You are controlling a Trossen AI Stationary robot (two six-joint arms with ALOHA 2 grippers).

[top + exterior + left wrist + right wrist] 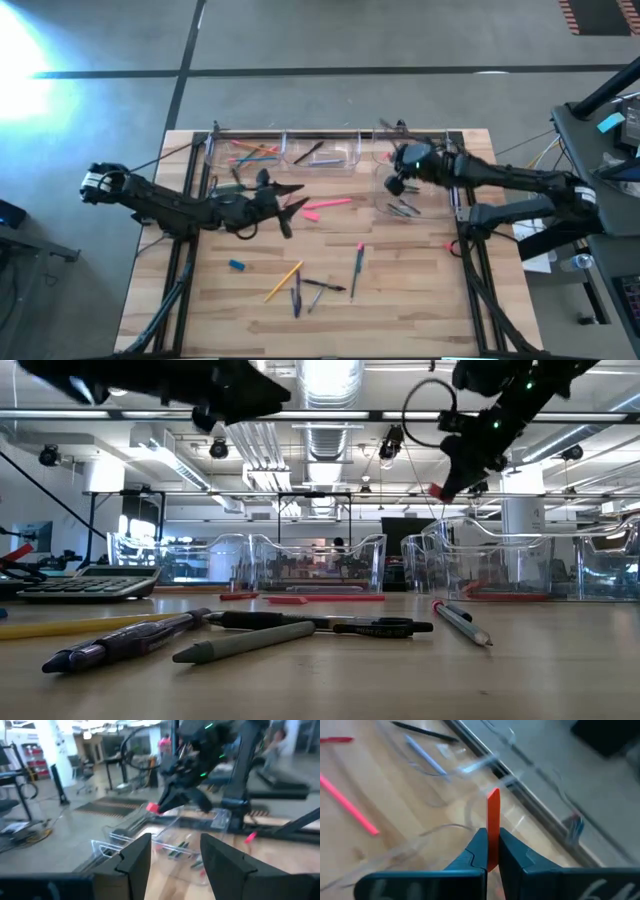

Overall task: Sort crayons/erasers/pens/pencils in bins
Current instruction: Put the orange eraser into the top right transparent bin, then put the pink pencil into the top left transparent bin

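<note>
A: Item one, the right claw (492, 851). We found it clamped on an orange-red eraser (493, 827), raised above the clear bins (285, 150) at the right of the far row, off the desk (400, 290).

B: Item two, the left claw (171, 857). We logged its fingers apart with nothing between them, over the middle of the desk just left of the pink pencil (327, 206).

A: Bins: we counted a row along the far edge. The left one held bright pencils (252, 154), the next a dark pen (308, 152). A nearer bin (386, 196) on the right held thin sticks (404, 209); we could not tell which kind.

B: Loose stock at the near edge: an orange pencil (283, 281), a pink-tipped pencil (357, 262), a dark pen (326, 286), a purple one (296, 298), and a blue eraser (237, 265) off to the left.

A: From desk level we also noted a grey calculator (88, 582) at the left side.
</note>
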